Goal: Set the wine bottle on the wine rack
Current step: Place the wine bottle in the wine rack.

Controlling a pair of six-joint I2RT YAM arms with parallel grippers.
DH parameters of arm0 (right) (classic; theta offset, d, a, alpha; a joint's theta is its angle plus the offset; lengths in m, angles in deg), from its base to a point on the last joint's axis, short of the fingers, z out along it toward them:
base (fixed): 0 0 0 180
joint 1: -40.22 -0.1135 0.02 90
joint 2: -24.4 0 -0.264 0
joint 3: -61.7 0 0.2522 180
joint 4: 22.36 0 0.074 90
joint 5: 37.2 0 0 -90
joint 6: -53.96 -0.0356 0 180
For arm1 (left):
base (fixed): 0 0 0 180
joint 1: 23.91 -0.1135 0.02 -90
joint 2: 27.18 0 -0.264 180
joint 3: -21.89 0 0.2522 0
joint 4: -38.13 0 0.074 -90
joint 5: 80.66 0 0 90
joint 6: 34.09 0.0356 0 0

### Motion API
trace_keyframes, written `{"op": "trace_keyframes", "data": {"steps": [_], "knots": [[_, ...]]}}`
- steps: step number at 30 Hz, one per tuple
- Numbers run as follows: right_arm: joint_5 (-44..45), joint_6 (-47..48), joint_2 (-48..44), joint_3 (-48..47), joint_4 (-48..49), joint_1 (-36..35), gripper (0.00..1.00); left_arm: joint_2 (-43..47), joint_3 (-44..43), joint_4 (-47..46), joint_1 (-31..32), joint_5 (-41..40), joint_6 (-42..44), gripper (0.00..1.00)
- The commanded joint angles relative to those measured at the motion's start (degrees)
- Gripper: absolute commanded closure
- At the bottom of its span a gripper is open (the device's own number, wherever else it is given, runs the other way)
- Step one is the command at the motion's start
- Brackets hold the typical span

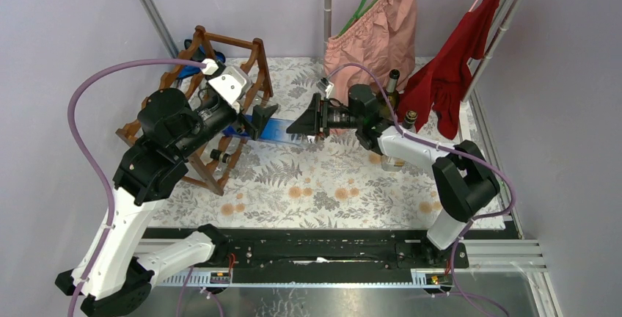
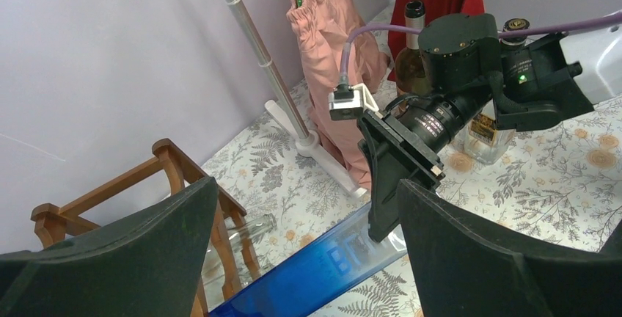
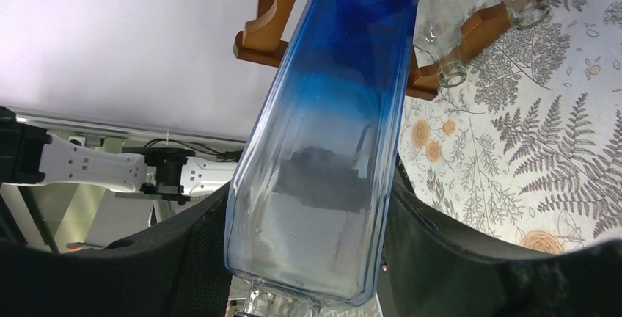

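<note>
Roughly halfway, I would judge. The wine bottle (image 1: 279, 129) is a tall one of blue glass fading to clear. It is off the table and lies nearly level in the air, just right of the wine rack (image 1: 228, 38). Its dark blue base points at the rack and its clear shoulder and neck point away.

From the right wrist view the blue end overlaps the wooden frame. Whether it already rests on a rail or only hangs in front of one, I cannot tell.

The right gripper (image 1: 308, 128) is clamped on the clear end, one jaw pressed to each flat side. It carries the whole weight.

The left gripper (image 1: 262, 117) is spread wide in the air well above the bottle. It seems to touch nothing.

Two clear bottles (image 3: 447, 60) already lie in the rack with their necks sticking out toward the fern-print cloth (image 1: 330, 192).

So the pickup and the turn to horizontal look finished. What is left is to slide the base into a free cradle, let it settle on the scalloped rails, and release.
</note>
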Motion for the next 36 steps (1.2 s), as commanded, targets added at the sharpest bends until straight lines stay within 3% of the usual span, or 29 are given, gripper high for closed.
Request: {"op": "trace_keyframes", "data": {"steps": [1, 11, 36], "knots": [[-0.77, -3.51, -1.01, -5.48, 18.15, -1.73, 1.0, 0.8, -0.53, -0.71, -0.41, -1.26, 0.39, 0.02], [0.71, -6.98, 3.15, -5.85, 25.72, -2.91, 1.0, 0.95, -0.42, -0.72, -0.41, -2.02, 0.69, 0.02], [8.66, -17.15, 22.48, -18.02, 44.95, -8.16, 1.0, -0.32, -2.29, 1.72, -0.36, -4.92, 1.0, 0.02]]}}
